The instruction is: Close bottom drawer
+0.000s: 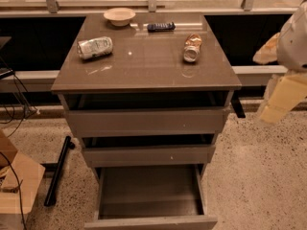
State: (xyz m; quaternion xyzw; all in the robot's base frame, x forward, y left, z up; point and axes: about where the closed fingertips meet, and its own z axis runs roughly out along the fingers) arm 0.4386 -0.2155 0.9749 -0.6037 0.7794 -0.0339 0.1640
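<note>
The bottom drawer [149, 193] of the grey-brown cabinet is pulled far out toward me. Its bare floor shows, and its plain front panel [151, 223] sits at the lower edge of the view. The middle drawer front [148, 155] with a small pale dot and the top drawer front [146, 121] each stand out a little, with dark gaps above them. My gripper [282, 98] hangs at the right edge of the view. It is higher than the top drawer, well clear of the cabinet, and holds nothing I can see.
On the cabinet top [144, 68] lie a crushed silver can [95, 47], a second can [192, 48], a pale bowl [119, 16] and a dark flat object [160, 27]. A black bar [57, 171], cables and a cardboard box [17, 190] lie on the floor to the left.
</note>
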